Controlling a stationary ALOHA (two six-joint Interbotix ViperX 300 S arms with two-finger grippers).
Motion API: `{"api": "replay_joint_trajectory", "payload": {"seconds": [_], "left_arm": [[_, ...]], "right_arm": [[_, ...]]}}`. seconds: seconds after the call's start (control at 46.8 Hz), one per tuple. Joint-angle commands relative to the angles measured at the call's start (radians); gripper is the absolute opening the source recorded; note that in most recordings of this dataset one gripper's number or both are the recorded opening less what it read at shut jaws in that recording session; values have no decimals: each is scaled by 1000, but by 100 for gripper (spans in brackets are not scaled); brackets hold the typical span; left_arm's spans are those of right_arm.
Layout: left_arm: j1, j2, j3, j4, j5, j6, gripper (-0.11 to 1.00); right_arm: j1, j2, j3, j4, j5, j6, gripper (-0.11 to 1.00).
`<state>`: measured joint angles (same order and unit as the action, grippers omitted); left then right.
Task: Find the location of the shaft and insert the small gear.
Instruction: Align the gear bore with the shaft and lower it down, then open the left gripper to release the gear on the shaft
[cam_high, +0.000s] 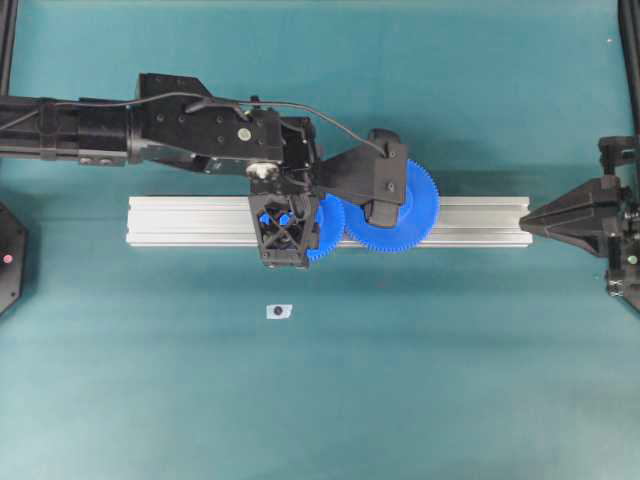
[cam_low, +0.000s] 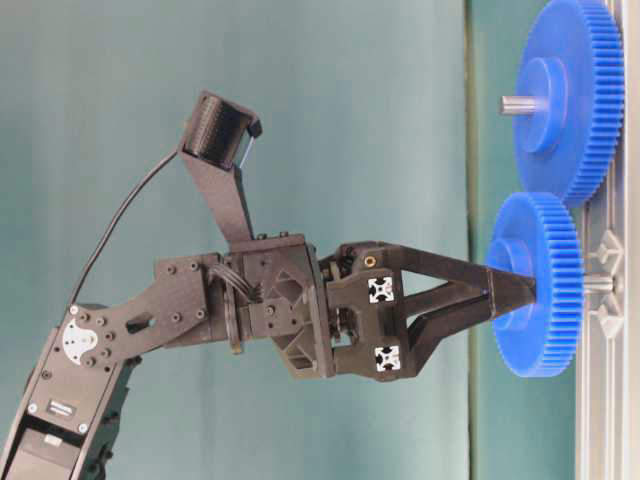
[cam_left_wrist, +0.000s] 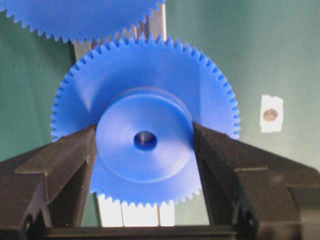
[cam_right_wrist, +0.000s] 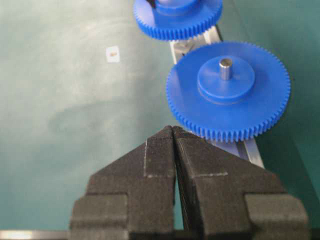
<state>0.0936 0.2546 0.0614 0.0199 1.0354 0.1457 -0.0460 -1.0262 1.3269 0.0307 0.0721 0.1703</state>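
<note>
The aluminium rail (cam_high: 200, 220) lies on the desk (cam_high: 450, 380). On it, beside the large gear (cam_high: 405, 215), the left pincer (cam_left_wrist: 145, 145) clamps the small gear's (cam_left_wrist: 145, 135) hub. Insertion is not yet done. The shaft (cam_low: 598, 283) is mostly hidden. The right pincer (cam_right_wrist: 173, 131) is closed, empty.

A silver rail (cam_high: 180, 220) lies across the teal table (cam_high: 450, 380). The left gripper (cam_high: 283, 222) sits over the rail, partly hiding the small gear (cam_high: 325, 228), which meets a larger gear (cam_high: 415, 215). A small white tag (cam_high: 279, 311) lies apart below; the right gripper (cam_high: 527, 225) points at the rail's end
</note>
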Motion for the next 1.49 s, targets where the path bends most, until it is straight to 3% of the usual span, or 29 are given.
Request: {"api": "replay_joint_trajectory", "payload": {"seconds": [0.0,0.875,1.067,1.473], "left_arm": [[3,-28,-15,6,2,3,63],[2,-21,-46,6,2,3,64],[0,-23,-48,3,2,-3,87],[-3,-25,-63,6,2,-18,86]], "right_arm": [[-2,6,-14,0,-9,12,4],[-2,6,-17,0,-8,12,4],[-2,6,-17,0,-8,12,4],[-2,6,-17,0,-9,12,4]]}}
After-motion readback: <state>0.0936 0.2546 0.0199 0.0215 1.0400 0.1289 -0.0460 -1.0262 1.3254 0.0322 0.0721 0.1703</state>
